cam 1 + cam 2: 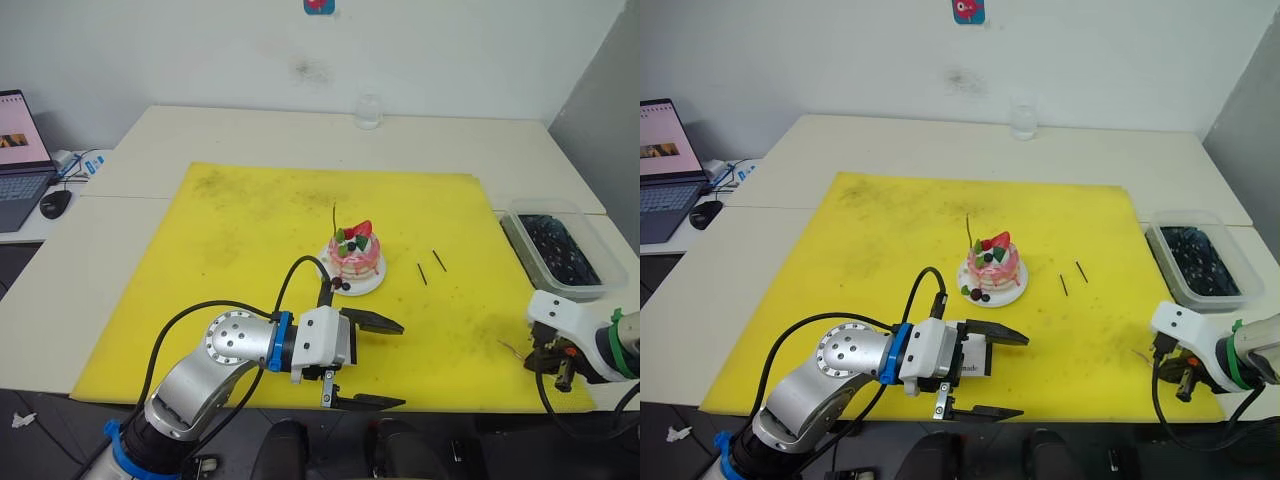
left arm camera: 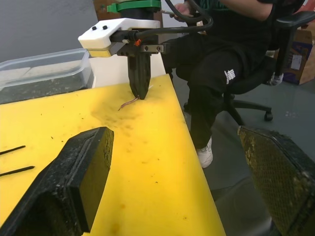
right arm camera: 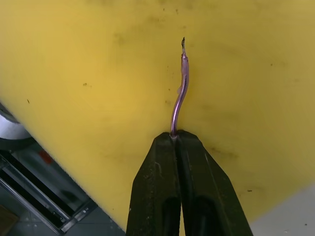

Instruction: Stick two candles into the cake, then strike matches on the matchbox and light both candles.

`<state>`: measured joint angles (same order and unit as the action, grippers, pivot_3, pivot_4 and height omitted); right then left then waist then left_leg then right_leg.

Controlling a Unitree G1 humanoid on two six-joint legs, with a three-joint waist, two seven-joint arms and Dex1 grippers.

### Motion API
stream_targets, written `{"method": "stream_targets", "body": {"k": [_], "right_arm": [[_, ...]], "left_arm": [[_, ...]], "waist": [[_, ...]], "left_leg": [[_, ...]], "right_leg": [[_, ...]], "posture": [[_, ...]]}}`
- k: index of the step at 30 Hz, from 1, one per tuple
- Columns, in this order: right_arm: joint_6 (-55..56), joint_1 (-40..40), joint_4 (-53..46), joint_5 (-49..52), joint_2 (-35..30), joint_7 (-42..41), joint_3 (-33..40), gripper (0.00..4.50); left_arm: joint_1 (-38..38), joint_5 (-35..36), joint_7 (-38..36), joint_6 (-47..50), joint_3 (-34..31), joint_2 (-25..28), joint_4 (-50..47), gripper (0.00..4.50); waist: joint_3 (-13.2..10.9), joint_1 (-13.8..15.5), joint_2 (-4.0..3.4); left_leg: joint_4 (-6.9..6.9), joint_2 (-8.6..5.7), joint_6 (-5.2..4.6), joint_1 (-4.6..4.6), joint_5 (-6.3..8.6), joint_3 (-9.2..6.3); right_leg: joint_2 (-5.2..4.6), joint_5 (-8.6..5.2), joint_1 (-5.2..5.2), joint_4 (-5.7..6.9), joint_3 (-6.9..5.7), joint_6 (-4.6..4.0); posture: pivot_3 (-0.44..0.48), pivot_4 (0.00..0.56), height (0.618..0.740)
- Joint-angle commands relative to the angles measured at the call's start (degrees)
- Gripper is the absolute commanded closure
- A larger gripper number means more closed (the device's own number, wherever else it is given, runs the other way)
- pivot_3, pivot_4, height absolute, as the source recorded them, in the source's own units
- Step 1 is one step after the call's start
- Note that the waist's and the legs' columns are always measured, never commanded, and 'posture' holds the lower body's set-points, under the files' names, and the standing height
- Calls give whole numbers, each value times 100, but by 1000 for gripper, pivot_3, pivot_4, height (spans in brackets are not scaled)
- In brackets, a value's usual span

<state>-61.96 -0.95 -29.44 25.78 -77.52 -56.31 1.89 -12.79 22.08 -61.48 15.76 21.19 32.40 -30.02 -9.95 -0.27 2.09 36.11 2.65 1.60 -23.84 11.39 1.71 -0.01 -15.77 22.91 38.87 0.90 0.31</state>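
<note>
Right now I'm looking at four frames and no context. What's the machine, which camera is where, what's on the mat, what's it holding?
It is a humanoid robot with two arms, each ending in a two-finger black gripper. Two pictures come from a stereo camera on its head, looking down over the arms. The other two come from cameras on the wrists, looking along each gripper's fingers.

On the yellow mat sits the cake on a white plate, with one candle already standing in it. Two matches lie to the robot's right of the cake. A clear bin sits off the mat's right edge.

The left gripper is open, hovering over the mat's near edge; the matchbox lies just behind it. The right gripper is shut on the second candle, a thin bent purple stick, its tip against the mat.
</note>
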Motion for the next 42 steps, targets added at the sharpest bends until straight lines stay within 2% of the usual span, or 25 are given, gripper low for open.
{"method": "stream_targets", "body": {"k": [1,3,5,7,10,13,15,20,23,29,42], "right_arm": [[-114,233,-93,201,-69,-125,341,4456],[-272,445,-167,428,-30,-173,616,4456],[-241,818,-288,791,306,-149,1048,4456],[-188,1277,-337,1058,936,207,1337,4456],[58,1898,-418,1344,2476,1167,1564,4456],[920,2194,-541,1042,4132,2191,1175,4456],[1804,2211,-424,773,5107,2480,769,4456],[3528,2182,574,-249,6487,2908,-262,4456],[4534,2162,1358,-742,6841,2855,-617,4456],[5525,2211,2301,-1046,7051,2765,-708,4456],[5624,1851,1837,-889,7109,2835,-741,4456]], "left_arm": [[-31,-17,-15,-112,-55,13,-17,0],[16,105,38,-13,-229,45,-30,0],[62,287,154,202,-473,111,-127,0],[67,391,279,411,-692,195,-177,0],[11,772,677,956,-1125,222,-352,0],[137,916,871,1190,-1551,400,-474,0],[253,965,931,1277,-1840,553,-448,0],[148,1444,1176,1625,-2493,557,-79,0],[-45,1794,1340,1941,-2674,480,102,0],[-308,1748,1207,2002,-2550,600,228,0],[-366,1703,1109,2004,-2487,736,150,0]], "waist": [[0,0,0],[0,-2,-2],[-1,-6,-1],[-5,-26,7],[-7,-24,20],[-5,-28,12],[-5,-63,11],[-8,-112,6],[-8,-114,6],[-7,-118,6],[-7,-123,6]], "left_leg": [[0,0,0,0,0,0],[0,0,0,-1,0,3],[-1,1,0,-5,0,7],[0,3,0,-5,0,6],[-1,1,1,-5,0,-5],[0,6,2,-12,-1,-4],[-3,7,2,-13,-1,-2],[-6,16,2,-17,-1,-5],[-1,10,1,-16,-2,1],[1,3,0,-16,-2,12],[-4,16,1,-11,-2,2]], "right_leg": [[0,0,1,0,0,0],[0,0,5,2,3,0],[1,0,12,5,6,1],[4,1,14,7,6,2],[23,2,13,10,-2,3],[33,3,22,15,4,5],[38,3,26,15,7,4],[34,2,28,14,2,2],[18,5,24,16,7,4],[8,8,25,14,12,9],[7,7,25,21,9,2]], "posture": [[0,150,740],[0,150,740],[0,150,740],[0,150,740],[0,150,740],[0,150,740],[0,150,740],[0,150,740],[0,150,740],[0,150,740],[0,150,740]]}}
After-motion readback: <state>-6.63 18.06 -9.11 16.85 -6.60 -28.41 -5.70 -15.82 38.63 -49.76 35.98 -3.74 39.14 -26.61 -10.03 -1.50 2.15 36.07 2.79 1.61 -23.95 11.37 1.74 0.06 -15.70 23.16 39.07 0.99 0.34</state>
